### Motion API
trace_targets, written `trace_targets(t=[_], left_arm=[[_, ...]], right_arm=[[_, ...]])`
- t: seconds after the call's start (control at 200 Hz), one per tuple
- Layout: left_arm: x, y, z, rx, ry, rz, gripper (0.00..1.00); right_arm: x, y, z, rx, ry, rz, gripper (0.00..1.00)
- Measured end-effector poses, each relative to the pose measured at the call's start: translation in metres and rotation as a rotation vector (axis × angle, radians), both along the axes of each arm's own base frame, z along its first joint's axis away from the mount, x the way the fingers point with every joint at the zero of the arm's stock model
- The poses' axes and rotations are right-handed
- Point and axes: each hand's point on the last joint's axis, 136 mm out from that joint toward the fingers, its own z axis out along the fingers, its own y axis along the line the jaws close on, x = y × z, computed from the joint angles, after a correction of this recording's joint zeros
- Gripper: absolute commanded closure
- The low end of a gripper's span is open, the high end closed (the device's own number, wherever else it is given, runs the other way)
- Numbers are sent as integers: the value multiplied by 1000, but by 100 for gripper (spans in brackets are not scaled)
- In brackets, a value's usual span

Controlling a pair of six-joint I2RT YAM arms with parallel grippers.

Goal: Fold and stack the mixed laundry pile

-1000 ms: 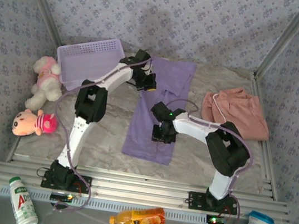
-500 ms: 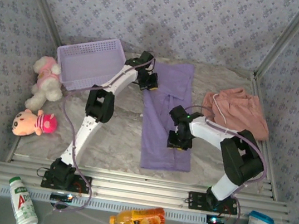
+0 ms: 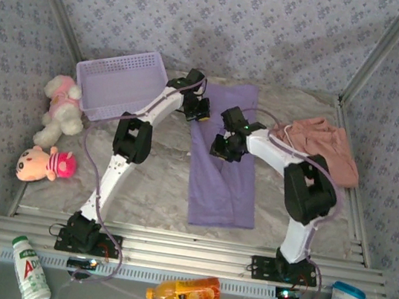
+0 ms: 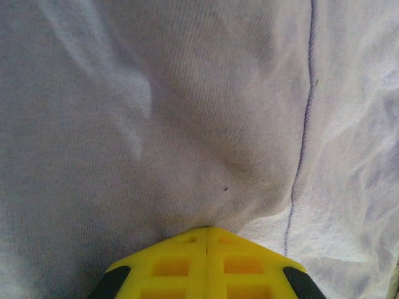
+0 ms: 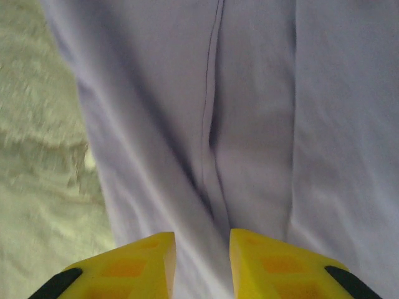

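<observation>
Inspection of the fold in progress on the lavender T-shirt (image 3: 225, 191).

1. Position. The T-shirt lies as a long narrow strip down the middle of the table (image 3: 151, 184), already doubled lengthwise. The salmon-pink garment (image 3: 324, 149) sits bunched at the right, apart from the shirt and untouched. Nothing is stacked yet.

2. Change noted. Over the last second the whole strip has slid to the right, its near end most of all. The right gripper (image 3: 226, 147) has left the lower half of the shirt and travelled up toward the far end, close to the left gripper (image 3: 198, 110), which has barely moved.

3. Tools. In the left wrist view the left gripper's fingers (image 4: 187, 265) are pressed together with shirt cloth puckering into their tips; I judge it is pinching the far-left edge. In the right wrist view the right gripper's fingers (image 5: 268, 265) stand a little apart above the shirt, a raised crease running toward the gap; they clamp nothing that I can see.

4. Meaning. I judge the repositioning drag complete and the right arm placed to take the far edge for a crosswise fold.
</observation>
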Motion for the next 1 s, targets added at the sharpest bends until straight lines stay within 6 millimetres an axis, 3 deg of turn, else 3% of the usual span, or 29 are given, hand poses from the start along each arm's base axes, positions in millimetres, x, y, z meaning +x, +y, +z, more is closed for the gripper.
trace_targets(t=[0.19, 0.33, 0.535, 0.75, 0.849, 0.999], left_arm=[[-4, 1, -2, 3, 11, -1, 100], [-5, 1, -2, 0, 12, -3, 100], [-5, 0, -2, -3, 14, -5, 100], [-6, 0, -2, -6, 14, -6, 100], [-4, 3, -2, -7, 14, -2, 100], [-5, 3, -2, -12, 16, -3, 100]], right_arm=[[24, 6, -26, -19, 10, -39, 73], [35, 8, -26, -12, -6, -54, 76], [42, 7, -28, 1, -10, -83, 100], [45, 3, -28, 4, -10, -97, 100], [49, -5, -21, 9, -21, -116, 100], [61, -28, 5, 28, -70, -162, 100]])
